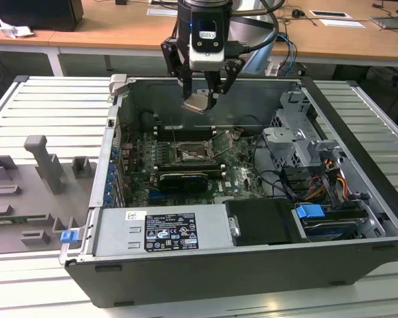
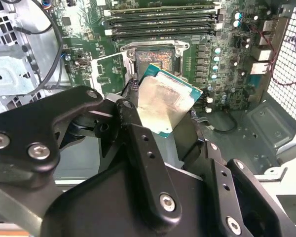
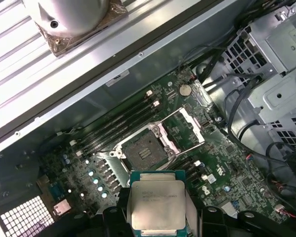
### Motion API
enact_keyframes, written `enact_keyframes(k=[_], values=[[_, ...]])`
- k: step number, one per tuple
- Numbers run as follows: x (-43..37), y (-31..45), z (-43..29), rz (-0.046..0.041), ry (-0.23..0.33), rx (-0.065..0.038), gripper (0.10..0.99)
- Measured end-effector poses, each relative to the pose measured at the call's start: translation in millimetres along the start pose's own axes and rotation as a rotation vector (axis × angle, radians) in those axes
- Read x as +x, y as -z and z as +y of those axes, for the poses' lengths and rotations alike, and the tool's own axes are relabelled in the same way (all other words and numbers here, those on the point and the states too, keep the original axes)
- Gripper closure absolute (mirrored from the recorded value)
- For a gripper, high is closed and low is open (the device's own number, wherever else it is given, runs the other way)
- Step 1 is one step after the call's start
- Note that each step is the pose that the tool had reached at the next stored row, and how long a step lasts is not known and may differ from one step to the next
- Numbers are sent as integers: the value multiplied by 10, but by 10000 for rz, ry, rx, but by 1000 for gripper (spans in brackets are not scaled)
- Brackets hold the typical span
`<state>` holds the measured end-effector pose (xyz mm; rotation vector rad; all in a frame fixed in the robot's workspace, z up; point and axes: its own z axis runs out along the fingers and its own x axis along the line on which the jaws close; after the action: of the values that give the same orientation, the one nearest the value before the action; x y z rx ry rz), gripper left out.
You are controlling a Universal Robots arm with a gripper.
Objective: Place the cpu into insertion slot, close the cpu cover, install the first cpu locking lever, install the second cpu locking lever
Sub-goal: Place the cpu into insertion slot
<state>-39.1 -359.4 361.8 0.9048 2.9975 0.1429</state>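
The gripper (image 1: 200, 98) is clamped on the cpu (image 1: 195, 104), holding it tilted in the air above the open computer case (image 1: 186, 278). Below, on the green motherboard (image 1: 242, 173), the insertion slot (image 3: 143, 150) lies bare, with the cpu cover (image 3: 183, 129) swung open beside it

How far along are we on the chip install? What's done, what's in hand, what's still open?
Done: the chip is picked up, pinched in the tool. In hand: it hangs above the open computer case, over the board and apart from the socket. Left: the socket is bare and its cover is flipped open beside it, so seating, closing and both latching steps are not yet done.
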Motion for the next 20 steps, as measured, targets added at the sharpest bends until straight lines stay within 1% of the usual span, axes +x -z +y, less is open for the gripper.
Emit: enact_keyframes(k=[20], values=[[0, -12, -1, -96, -1071, -22, 557]])
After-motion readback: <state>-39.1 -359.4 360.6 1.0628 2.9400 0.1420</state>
